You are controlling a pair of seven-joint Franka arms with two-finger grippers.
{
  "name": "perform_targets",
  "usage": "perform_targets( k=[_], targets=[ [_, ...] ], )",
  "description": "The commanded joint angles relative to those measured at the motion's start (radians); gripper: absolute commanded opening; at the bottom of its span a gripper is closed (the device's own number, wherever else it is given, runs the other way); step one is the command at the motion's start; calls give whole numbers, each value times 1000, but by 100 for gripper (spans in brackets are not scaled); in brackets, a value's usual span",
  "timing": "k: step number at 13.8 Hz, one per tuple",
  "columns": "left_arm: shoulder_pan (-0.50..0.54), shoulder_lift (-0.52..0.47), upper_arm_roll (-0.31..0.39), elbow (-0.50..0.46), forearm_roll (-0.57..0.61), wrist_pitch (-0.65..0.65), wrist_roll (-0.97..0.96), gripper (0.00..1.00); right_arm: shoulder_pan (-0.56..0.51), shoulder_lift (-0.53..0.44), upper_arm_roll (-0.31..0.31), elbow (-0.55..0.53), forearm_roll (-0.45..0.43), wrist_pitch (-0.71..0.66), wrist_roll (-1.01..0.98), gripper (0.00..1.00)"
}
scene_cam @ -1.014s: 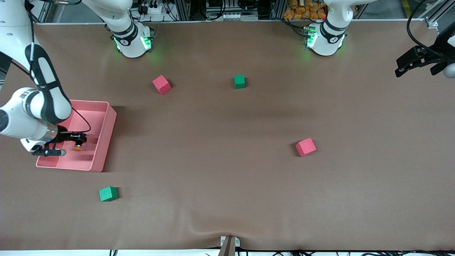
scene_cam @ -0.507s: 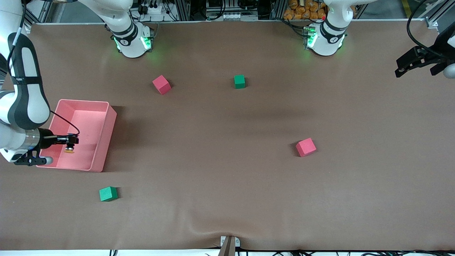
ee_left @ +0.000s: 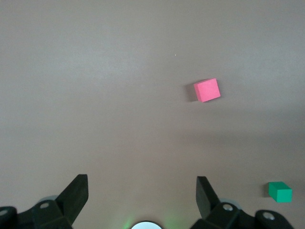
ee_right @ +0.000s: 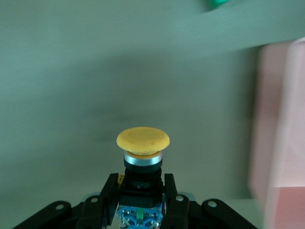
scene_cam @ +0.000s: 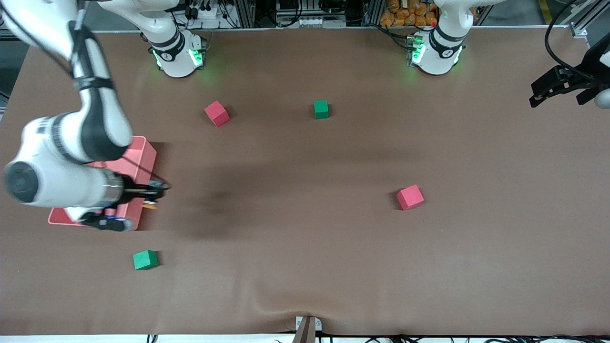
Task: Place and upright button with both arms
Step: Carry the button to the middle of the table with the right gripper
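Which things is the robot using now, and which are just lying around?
Using: the button, gripped in the right gripper above the pink tray's edge; the left gripper, waiting, jaws open.
Lying around: two red cubes, two green cubes.

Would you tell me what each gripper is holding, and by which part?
The right gripper holds the button by its black body, below the orange cap. The left gripper holds nothing.
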Motion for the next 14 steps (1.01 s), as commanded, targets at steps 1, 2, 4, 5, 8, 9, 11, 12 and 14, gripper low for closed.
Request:
perform_targets(
  k=[1, 2, 4, 5, 8, 9, 11, 12, 14],
  targets=[
    [2, 17, -4, 25, 17, 5, 24, 100, 134, 77, -15, 62, 91, 73, 65, 0],
    [2, 17, -4, 24, 15, 8, 24, 100, 175, 97, -15, 62, 140, 132, 114, 0],
    [4, 17, -4, 24, 15, 11, 24, 100, 260, 138, -15, 68, 156, 237, 175, 0],
    [5, 23, -4, 25, 15, 17, 25, 100, 303, 166, -15, 68, 154, 283, 186, 0],
    [5, 24, -4, 24, 15, 20, 24, 100, 406, 253, -15, 68, 154, 447, 234, 0],
    [5, 24, -4, 25, 15, 22, 24, 100, 437, 279, -15, 68, 153, 482, 241, 0],
    [4, 27, -6, 24, 6, 22, 24, 100, 488, 324, -18, 68, 142, 547, 238, 0],
    [-3, 30, -6, 24, 6, 22, 24, 100, 508, 338, -18, 68, 134, 559, 238, 0],
    [-13, 58, -13, 22, 3, 25, 12, 100, 541, 361, -18, 66, 102, 576, 246, 0]
  ],
)
